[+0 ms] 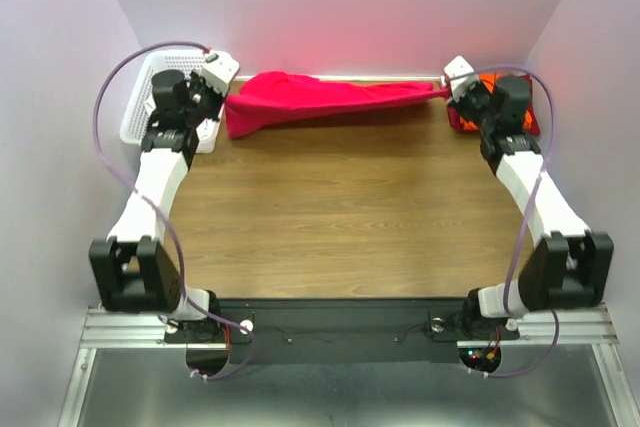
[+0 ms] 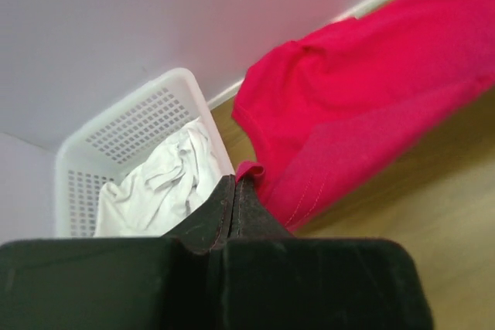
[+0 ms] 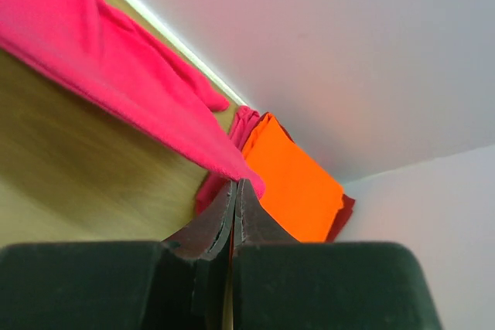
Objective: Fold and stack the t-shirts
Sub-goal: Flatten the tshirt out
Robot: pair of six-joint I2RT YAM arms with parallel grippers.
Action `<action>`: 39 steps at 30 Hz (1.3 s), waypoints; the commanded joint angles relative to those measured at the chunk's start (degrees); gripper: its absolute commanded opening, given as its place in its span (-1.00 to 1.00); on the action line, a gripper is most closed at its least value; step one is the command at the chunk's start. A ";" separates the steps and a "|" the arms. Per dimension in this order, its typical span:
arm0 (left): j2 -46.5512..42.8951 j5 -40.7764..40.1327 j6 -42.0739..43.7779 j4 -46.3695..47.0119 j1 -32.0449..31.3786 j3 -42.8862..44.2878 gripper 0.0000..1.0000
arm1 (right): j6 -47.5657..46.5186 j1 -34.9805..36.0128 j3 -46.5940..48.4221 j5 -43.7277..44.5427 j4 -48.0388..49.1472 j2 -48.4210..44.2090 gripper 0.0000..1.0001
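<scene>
- The pinkish-red t-shirt (image 1: 320, 99) stretches in a long band along the far edge of the table (image 1: 340, 217), close to the back wall, and both arms hold it, one at each end.
- Its left end is broad and bunched, with a hem and stitching showing in the left wrist view (image 2: 363, 90). Toward the right it narrows to a drawn-out point (image 3: 116, 75).
- The left gripper (image 1: 228, 97) sits at the far left of the table with its jaws pressed together on a small fold of the shirt's edge (image 2: 236, 183).
- The right gripper (image 1: 447, 92) sits at the far right, its jaws likewise closed tight on the thin tip of the cloth (image 3: 236, 185).
- In both wrist views the cloth near the fingers hangs above the wood. Whether the middle of the band touches the table I cannot tell.
- The orange t-shirt (image 3: 294, 183) lies folded flat in the far right corner, just beyond the right gripper and partly hidden by that arm from above (image 1: 488, 80).
- The darker red t-shirt (image 3: 346, 208) lies under the orange one, only its edges showing.
- A white basket (image 2: 178, 83) stands in the far left corner behind the left arm (image 1: 140, 107), with crumpled white cloth (image 2: 162, 183) inside it.
</scene>
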 commanded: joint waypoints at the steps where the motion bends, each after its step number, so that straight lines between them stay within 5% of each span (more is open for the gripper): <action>1: -11.15 7.58 19.64 -21.66 0.18 -2.43 -1.00 | -7.26 -0.53 -6.83 -3.57 -5.89 -10.42 -0.99; 7: -25.39 14.00 39.33 -45.56 0.18 -13.51 -1.00 | -15.52 -0.53 -19.67 -6.03 -20.10 -25.98 -0.99; 9: -29.78 14.97 48.21 -56.69 0.18 -16.66 -0.79 | -19.46 -0.53 -22.83 -6.03 -25.13 -31.25 -0.99; 10: -31.28 14.80 50.15 -59.72 0.18 -17.55 -0.51 | -21.31 -0.53 -23.80 -6.03 -28.20 -33.01 -0.99; 11: -34.34 13.49 51.22 -62.01 0.18 -18.35 0.18 | -23.51 -0.53 -24.60 -5.34 -33.45 -36.59 -0.76; 13: -37.52 11.73 53.86 -67.12 0.18 -20.54 0.97 | -25.54 -0.53 -25.74 -4.45 -37.61 -39.86 -0.30; 14: -40.58 10.76 54.39 -68.27 0.18 -20.90 0.97 | -26.16 -0.62 -25.75 -4.36 -41.29 -41.27 0.17; 16: -43.23 9.43 54.92 -69.94 0.18 -20.90 0.97 | -27.48 -0.45 -25.40 -4.53 -44.03 -44.34 0.39; 20: -40.01 10.84 46.77 -63.29 0.18 -19.50 0.95 | -26.00 -0.53 -22.60 -4.45 -44.14 -39.82 0.47; 22: -32.93 11.54 38.28 -55.59 0.18 -18.19 0.71 | -20.93 -0.53 -19.87 -5.50 -43.61 -30.98 0.46; 23: -30.00 11.98 35.61 -51.10 0.18 -16.61 0.38 | -16.72 -0.53 -16.99 -6.29 -43.44 -27.44 0.40; 30: -5.12 9.71 17.51 -37.26 0.18 -7.29 -0.08 | -0.51 -0.53 -1.68 -8.05 -42.47 -0.03 -0.04; 35: 4.55 11.27 17.99 -39.78 0.10 -2.10 -0.15 | 4.59 -0.45 1.76 -7.96 -42.29 7.13 -0.17; 39: 3.87 12.96 20.64 -44.55 -3.41 -6.21 -0.02 | 6.35 -0.45 -0.08 -7.61 -42.38 8.72 -0.17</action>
